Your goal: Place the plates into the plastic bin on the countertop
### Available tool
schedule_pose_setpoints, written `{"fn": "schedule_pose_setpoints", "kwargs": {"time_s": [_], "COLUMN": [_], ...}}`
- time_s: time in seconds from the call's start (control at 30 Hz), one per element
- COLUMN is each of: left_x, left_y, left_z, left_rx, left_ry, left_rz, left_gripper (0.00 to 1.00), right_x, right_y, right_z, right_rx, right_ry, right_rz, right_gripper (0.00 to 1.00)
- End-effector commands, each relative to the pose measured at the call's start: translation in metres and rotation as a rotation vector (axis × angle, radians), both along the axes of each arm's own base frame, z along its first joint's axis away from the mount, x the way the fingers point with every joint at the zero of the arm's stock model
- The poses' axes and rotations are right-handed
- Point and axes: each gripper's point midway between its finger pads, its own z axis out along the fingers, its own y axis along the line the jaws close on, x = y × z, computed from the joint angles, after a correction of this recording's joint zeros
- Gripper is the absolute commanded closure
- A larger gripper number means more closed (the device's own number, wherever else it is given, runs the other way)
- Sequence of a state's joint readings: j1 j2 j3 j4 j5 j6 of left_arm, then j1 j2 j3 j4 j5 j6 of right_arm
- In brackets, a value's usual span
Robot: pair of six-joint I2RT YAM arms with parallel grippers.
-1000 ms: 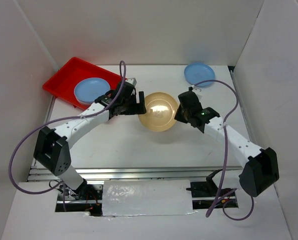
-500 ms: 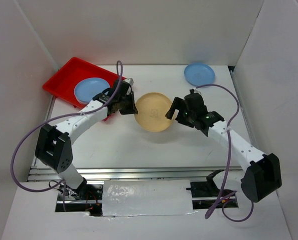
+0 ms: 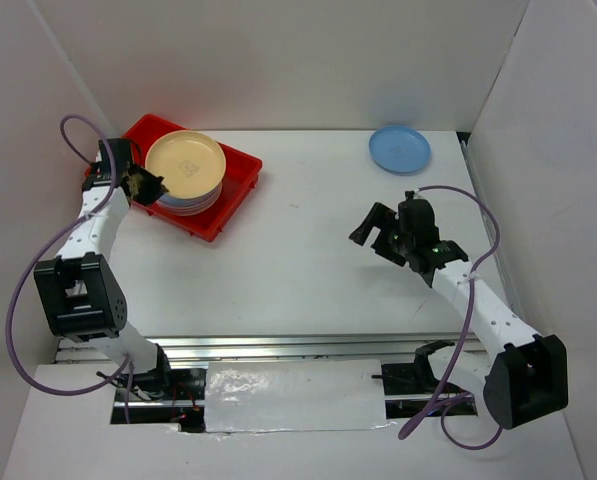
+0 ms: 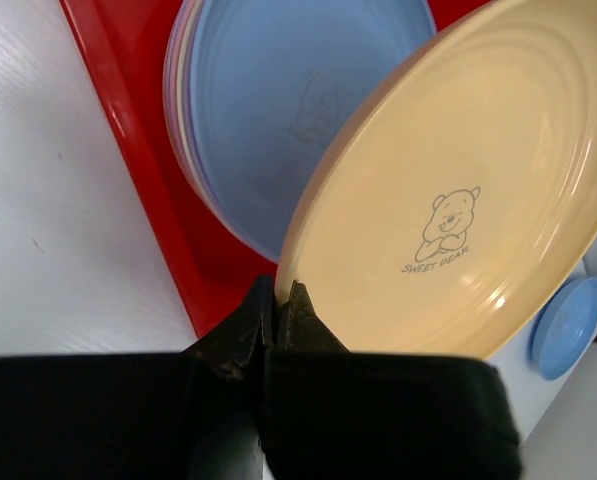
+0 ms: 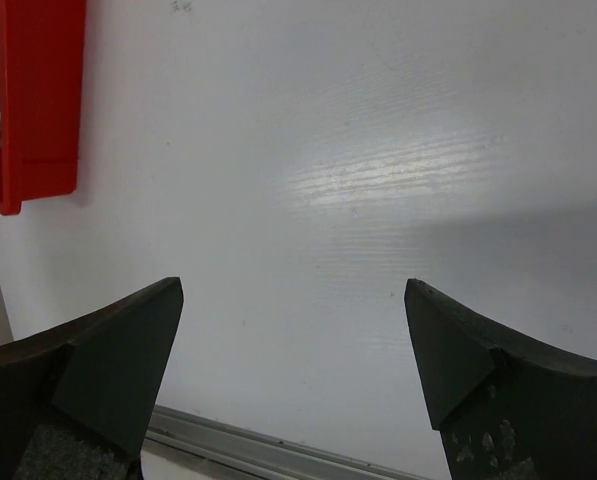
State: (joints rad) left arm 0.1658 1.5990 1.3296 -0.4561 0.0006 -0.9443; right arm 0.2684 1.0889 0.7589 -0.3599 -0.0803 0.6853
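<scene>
Glossy, smooth plastic cream-yellow plate (image 4: 478,130), shiny red plastic bin (image 4: 138,170), matt white faintly grained countertop (image 5: 378,120), brushed metal rail (image 3: 278,346) at 6 o'clock

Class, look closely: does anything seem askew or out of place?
The yellow plate tilts over the stack in the red bin, its rim pinched by the left claw. A blue plate lies apart, far right.

Lower plates (image 3: 197,206) mostly beneath yel. plate (image 3: 185,163)
</scene>
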Motion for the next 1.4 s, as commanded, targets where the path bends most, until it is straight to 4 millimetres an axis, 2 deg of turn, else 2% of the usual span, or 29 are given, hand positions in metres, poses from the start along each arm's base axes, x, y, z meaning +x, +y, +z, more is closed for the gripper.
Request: {"fn": "schedule_pose_setpoints", "kwargs": {"time_s": [0.0, 0.2, 0.3, 0.33, 0.4, 0.43, 0.47, 0.5, 0.53, 0.57, 0.6, 0.63, 0.67, 0.7, 0.73, 0.77, 0.8, 0.83, 0.87, 0.9, 0.93, 0.97, 1.0, 1.07, 1.1, 1.13, 1.17, 1.2, 1.37], "left_x": [0.013, 0.024, 0.034, 0.035, 0.042, 0.041, 0.042, 0.037, 0.033, 0.026, 0.014, -0.004, -0.018, -0.036, -0.055, -0.065, -0.08, -0.091, -0.104, -0.115, -0.124, -0.13, -0.142, -0.15, -0.157, -0.162, -0.166, -0.17, -0.189], "left_y": [0.01, 0.039, 0.039, 0.038, 0.034, 0.028, 0.023, 0.017, 0.005, 0.0, -0.011, -0.013, -0.014, -0.019, -0.026, -0.036, -0.045, -0.059, -0.073, -0.091, -0.103, -0.111, -0.124, -0.136, -0.148, -0.153, -0.157, -0.165, -0.171], "left_z": [0.007, -0.004, 0.0, -0.005, 0.002, 0.005, 0.011, 0.011, 0.042, 0.055, 0.056, 0.086, 0.091, 0.069, 0.083, 0.081, 0.055, 0.049, 0.059, 0.047, 0.05, 0.048, 0.046, 0.046, 0.043, 0.046, 0.042, 0.042, 0.041], "left_rx": [-0.04, 0.002, 0.005, 0.0, 0.0, -0.013, -0.019, -0.025, -0.031, -0.026, -0.017, 0.037, 0.058, 0.057, 0.065, 0.057, 0.043, 0.038, 0.054, 0.054, 0.086, 0.103, 0.112, 0.141, 0.138, 0.149, 0.153, 0.159, 0.201], "left_ry": [0.005, 0.057, 0.039, 0.055, 0.038, 0.032, 0.014, 0.014, -0.077, -0.111, -0.115, -0.181, -0.191, -0.148, -0.202, -0.226, -0.193, -0.192, -0.251, -0.237, -0.252, -0.239, -0.202, -0.208, -0.206, -0.227, -0.23, -0.238, -0.244], "left_rz": [0.045, 0.12, 0.101, 0.093, 0.06, 0.028, 0.004, -0.017, -0.072, -0.085, -0.11, -0.11, -0.103, -0.11, -0.124, -0.165, -0.201, -0.249, -0.321, -0.394, -0.465, -0.513, -0.577, -0.664, -0.718, -0.742, -0.767, -0.8, -0.862], "left_gripper": [1.0, 1.0, 1.0, 0.94, 0.61, 0.21, 0.01, 0.01, 0.01, 0.01, 0.01, 0.01, 0.01, 0.01, 0.01, 0.01, 0.01, 0.01, 0.01, 0.01, 0.01, 0.01, 0.01, 0.01, 0.01, 0.01, 0.01, 0.01, 0.01], "right_x": [0.008, 0.006, 0.006, 0.006, 0.006, 0.006, 0.007, 0.007, 0.008, 0.01, 0.012, 0.016, 0.021, 0.028, 0.034, 0.047, 0.057, 0.074, 0.092, 0.105, 0.119, 0.139, 0.151, 0.178, 0.184, 0.186, 0.203, 0.206, 0.24], "right_y": [0.003, 0.004, 0.001, 0.002, 0.005, 0.005, 0.006, 0.006, 0.006, 0.007, 0.007, 0.008, 0.006, 0.001, 0.002, 0.0, -0.005, -0.023, -0.034, -0.044, -0.065, -0.081, -0.091, -0.115, -0.121, -0.127, -0.14, -0.143, -0.16], "right_z": [0.007, 0.008, 0.007, 0.008, 0.009, 0.009, 0.01, 0.01, 0.009, 0.008, 0.007, 0.003, 0.004, 0.004, -0.003, 0.005, 0.005, -0.009, 0.0, -0.001, -0.022, -0.017, -0.04, -0.042, -0.064, -0.072, -0.063, -0.077, -0.083], "right_rx": [0.011, 0.009, -0.003, 0.0, 0.006, 0.004, 0.005, 0.004, 0.003, 0.006, 0.009, 0.008, 0.011, 0.017, 0.036, 0.051, 0.055, 0.046, 0.052, 0.079, 0.082, 0.086, 0.114, 0.163, 0.181, 0.176, 0.184, 0.222, 0.367], "right_ry": [-0.047, -0.049, -0.046, -0.046, -0.051, -0.053, -0.059, -0.058, -0.056, -0.059, -0.058, -0.05, -0.053, -0.053, -0.031, -0.058, -0.056, -0.012, -0.029, -0.018, 0.031, 0.001, 0.052, 0.014, 0.043, 0.055, -0.03, 0.001, 0.008], "right_rz": [0.028, 0.044, 0.034, 0.033, 0.044, 0.045, 0.045, 0.044, 0.044, 0.044, 0.042, 0.039, 0.028, 0.006, 0.002, -0.014, -0.046, -0.148, -0.211, -0.287, -0.374, -0.456, -0.529, -0.615, -0.653, -0.68, -0.717, -0.762, -0.824], "right_gripper": [0.0, 0.0, 0.0, 0.0, 0.0, 0.0, 0.0, 0.0, 0.0, 0.0, 0.0, 0.0, 0.0, 0.0, 0.0, 0.0, 0.0, 0.0, 0.0, 0.0, 0.0, 0.0, 0.01, 0.02, 0.02, 0.02, 0.02, 0.02, 0.02]}}
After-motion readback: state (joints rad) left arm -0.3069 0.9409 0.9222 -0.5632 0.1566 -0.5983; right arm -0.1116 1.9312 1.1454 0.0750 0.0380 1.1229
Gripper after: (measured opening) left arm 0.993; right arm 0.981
